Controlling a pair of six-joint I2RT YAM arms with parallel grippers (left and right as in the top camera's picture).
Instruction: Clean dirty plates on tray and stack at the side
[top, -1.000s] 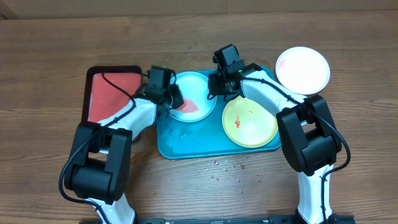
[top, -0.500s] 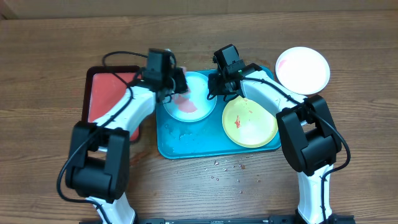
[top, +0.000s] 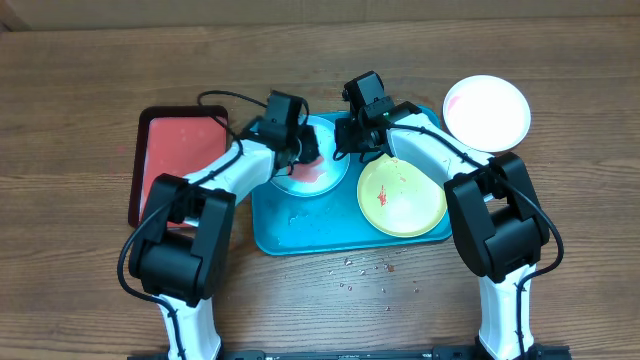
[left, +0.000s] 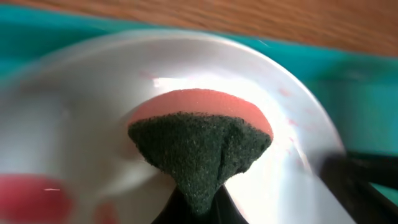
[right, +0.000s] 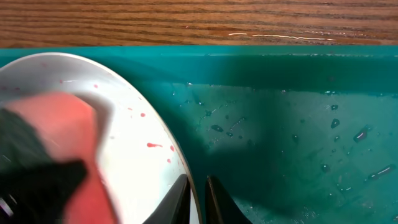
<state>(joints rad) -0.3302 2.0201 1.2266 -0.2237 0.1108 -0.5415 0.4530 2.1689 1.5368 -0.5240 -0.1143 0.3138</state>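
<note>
The left gripper (top: 303, 150) is clamped on a sponge (left: 199, 140) set against the blue plate (top: 318, 180) in the tray (top: 300, 228); the right gripper (right: 195, 198) pinches that plate's rim; the yellow-green plate (top: 402, 197) lies in the tray beside it; the white plate (top: 486, 111) sits on the table (top: 570, 250), just off the tray's far right corner.

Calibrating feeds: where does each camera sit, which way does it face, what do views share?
Overhead: above the table, straight down on the tray; both arms show.
Left wrist: behind the left hand, facing down onto the light blue plate; it pinches a sponge.
Right wrist: behind the right hand, over the tray, facing its rim; it clamps the plate's edge.
Shared: both wrist views show plate and sponge.
</note>
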